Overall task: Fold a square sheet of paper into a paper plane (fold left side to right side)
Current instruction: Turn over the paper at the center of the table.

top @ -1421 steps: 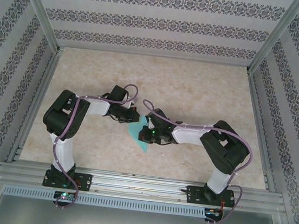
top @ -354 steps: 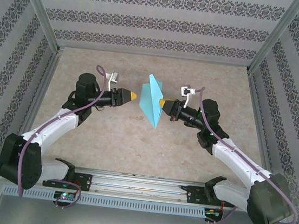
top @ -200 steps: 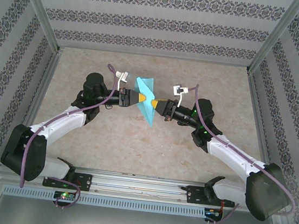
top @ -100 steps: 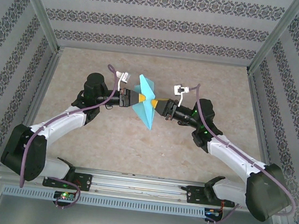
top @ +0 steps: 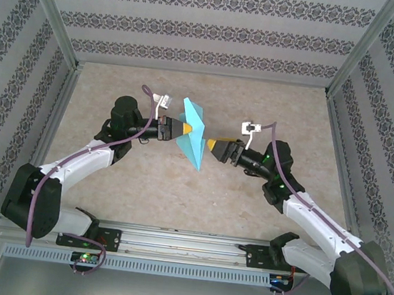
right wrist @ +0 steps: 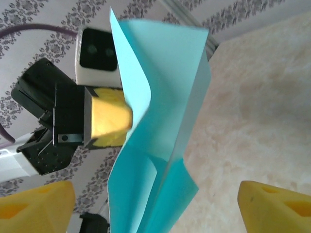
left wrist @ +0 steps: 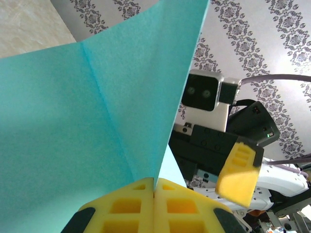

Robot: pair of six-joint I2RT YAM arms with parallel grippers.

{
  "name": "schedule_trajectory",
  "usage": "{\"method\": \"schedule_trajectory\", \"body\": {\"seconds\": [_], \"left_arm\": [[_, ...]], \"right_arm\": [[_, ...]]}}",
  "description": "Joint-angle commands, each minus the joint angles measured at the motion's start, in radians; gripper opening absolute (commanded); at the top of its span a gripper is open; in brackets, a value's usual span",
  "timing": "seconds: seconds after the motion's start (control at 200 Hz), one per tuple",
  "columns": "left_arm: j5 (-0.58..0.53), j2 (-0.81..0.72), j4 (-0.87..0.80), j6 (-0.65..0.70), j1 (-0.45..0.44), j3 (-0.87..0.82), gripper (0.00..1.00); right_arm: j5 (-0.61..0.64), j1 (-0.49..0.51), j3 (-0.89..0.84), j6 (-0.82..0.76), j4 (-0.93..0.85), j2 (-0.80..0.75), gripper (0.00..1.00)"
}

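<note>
The turquoise paper plane (top: 193,138) hangs in the air above the middle of the table, its sharp point down towards the near side and its wings partly spread. My left gripper (top: 183,128) is shut on its folded edge; in the left wrist view the yellow fingertips (left wrist: 141,194) pinch the paper (left wrist: 82,111) at the crease. My right gripper (top: 211,146) stands open just right of the plane, apart from it. In the right wrist view the plane (right wrist: 163,145) hangs between the spread yellow fingers (right wrist: 34,206) without touching them.
The beige tabletop (top: 199,191) lies below, enclosed by patterned walls and aluminium posts (top: 49,7). Both arms reach inward from the near rail (top: 185,243), their grippers facing each other a short gap apart.
The right gripper opened, let go of the plane and drew back to the right. The left gripper keeps holding the plane in the same place.
</note>
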Motion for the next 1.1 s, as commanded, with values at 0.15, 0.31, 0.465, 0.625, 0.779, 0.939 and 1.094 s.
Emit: {"method": "schedule_trajectory", "body": {"seconds": [0.15, 0.31, 0.465, 0.625, 0.779, 0.939, 1.094], "left_arm": [[-0.007, -0.005, 0.043, -0.003, -0.024, 0.028, 0.04], [-0.009, -0.007, 0.044, -0.003, -0.028, 0.028, 0.04], [-0.005, -0.002, 0.043, -0.003, -0.031, 0.03, 0.04], [-0.005, 0.002, 0.049, -0.005, -0.034, 0.028, 0.06], [-0.008, 0.002, 0.048, 0.0, -0.034, 0.023, 0.14], [-0.029, -0.002, -0.015, 0.053, -0.033, 0.021, 0.24], [-0.091, -0.039, -0.158, 0.159, -0.027, 0.023, 0.37]], "right_arm": [[-0.063, 0.089, 0.036, 0.038, 0.061, 0.101, 0.94], [-0.065, 0.118, 0.079, 0.053, 0.08, 0.162, 0.91], [-0.056, 0.118, 0.107, 0.056, 0.085, 0.17, 0.77], [-0.047, 0.107, 0.115, 0.058, 0.079, 0.164, 0.54], [-0.033, 0.093, 0.106, 0.063, 0.077, 0.155, 0.37], [-0.026, 0.091, 0.103, 0.058, 0.066, 0.14, 0.2], [-0.019, 0.085, 0.093, 0.048, 0.046, 0.128, 0.13]]}}
